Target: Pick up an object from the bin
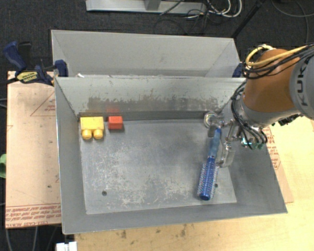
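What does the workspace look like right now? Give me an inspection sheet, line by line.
Surface: grey metal bin, floor scuffed, with a small dark spot near the front left.
Job's things: blue brush lying along the right side, handle pointing to the back wall.
Clutter: yellow block with two round knobs and a small red block, side by side at the back left.
Grippers: gripper over the brush's handle end; contact cannot be told.
Cables: robot cables looped over the arm's orange cover; loose cables on the floor behind the bin.
Surroundings: dark floor.
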You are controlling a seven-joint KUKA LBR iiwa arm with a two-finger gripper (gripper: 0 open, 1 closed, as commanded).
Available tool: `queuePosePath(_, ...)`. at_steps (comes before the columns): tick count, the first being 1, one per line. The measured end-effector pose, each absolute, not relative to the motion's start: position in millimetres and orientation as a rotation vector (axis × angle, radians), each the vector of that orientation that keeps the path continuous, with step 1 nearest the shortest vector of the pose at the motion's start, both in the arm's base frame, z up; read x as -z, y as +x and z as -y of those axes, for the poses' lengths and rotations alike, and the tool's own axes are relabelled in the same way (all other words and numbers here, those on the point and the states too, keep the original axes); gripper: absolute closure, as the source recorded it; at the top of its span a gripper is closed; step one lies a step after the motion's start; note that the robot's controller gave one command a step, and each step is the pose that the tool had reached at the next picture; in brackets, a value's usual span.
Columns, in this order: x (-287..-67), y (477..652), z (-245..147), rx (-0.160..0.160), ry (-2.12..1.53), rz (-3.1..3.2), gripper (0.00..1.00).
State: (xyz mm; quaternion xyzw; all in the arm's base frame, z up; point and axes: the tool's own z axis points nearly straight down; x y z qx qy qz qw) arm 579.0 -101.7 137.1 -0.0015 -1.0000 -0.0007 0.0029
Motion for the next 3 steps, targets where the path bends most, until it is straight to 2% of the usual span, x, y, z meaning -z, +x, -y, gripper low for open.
queuePosePath(1, -70, 494.8, 87, 0.001, 0.789, 3.047, 0.00)
queuePosePath(2, -69, 493.9, 85, 0.004, 0.796, 3.041, 1.00)
queuePosePath(3, -276, 530.4, 88, -0.005, 0.746, 3.061, 1.00)
